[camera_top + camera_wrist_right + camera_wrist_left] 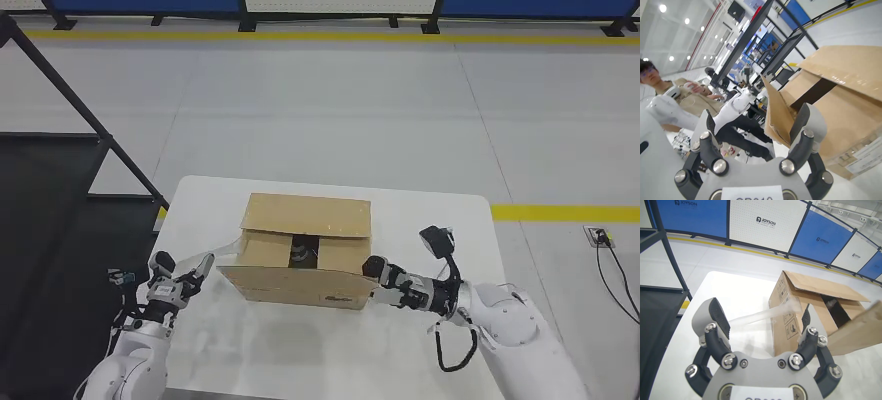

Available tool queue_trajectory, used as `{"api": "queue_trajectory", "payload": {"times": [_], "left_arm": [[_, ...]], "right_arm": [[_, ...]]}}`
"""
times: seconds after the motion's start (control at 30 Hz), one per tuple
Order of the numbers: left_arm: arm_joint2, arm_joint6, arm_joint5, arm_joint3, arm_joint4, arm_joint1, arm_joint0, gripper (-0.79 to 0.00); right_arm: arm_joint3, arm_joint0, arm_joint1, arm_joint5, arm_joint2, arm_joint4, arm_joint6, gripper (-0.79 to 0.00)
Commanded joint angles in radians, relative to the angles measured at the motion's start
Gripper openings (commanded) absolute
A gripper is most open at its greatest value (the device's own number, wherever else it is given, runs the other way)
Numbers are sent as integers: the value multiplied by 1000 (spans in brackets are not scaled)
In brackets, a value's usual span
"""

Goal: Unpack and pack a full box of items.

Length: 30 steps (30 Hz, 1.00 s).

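Centrally on the white tabletop [440, 220] sits the cardboard box [305, 213], its far flap folded over the top and a dark gap open in the middle. From the box, the left end effector [761, 308] lies at about 8 o'clock, fingers spread wide and gripping nothing. A strip of clear tape [772, 311] runs from the box's side wall to one of its finger pads [723, 321]. The right end effector [755, 115] lies at about 4 o'clock, at the box's near corner, fingers apart. The raised near flap [775, 111] stands between them, its edge against one pad and well apart from the other.
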Motion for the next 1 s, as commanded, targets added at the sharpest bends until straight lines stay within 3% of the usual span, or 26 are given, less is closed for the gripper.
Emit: {"api": "queue_trajectory", "payload": {"times": [0.0,0.13,0.37,0.53,0.63,0.73,0.97], "left_arm": [[3,2,-11,-7,-8,-1,-1,0],[6,8,-67,-20,-2,1,9,0],[-4,-13,-253,-26,87,15,51,0],[-1,-56,-350,0,175,25,72,0],[3,-65,-363,15,244,29,80,0],[16,-65,-346,25,293,30,83,0],[46,-55,-308,35,326,29,80,0]], "right_arm": [[-36,-15,11,9,-3,2,44,0],[-111,-50,40,13,-32,-72,49,0],[-141,-61,91,17,-114,-202,52,0],[-117,-22,107,52,-167,-244,88,0],[-101,6,106,75,-187,-253,96,0],[-86,30,100,143,-195,-195,44,0],[-35,79,78,391,-173,137,-140,0]]}}
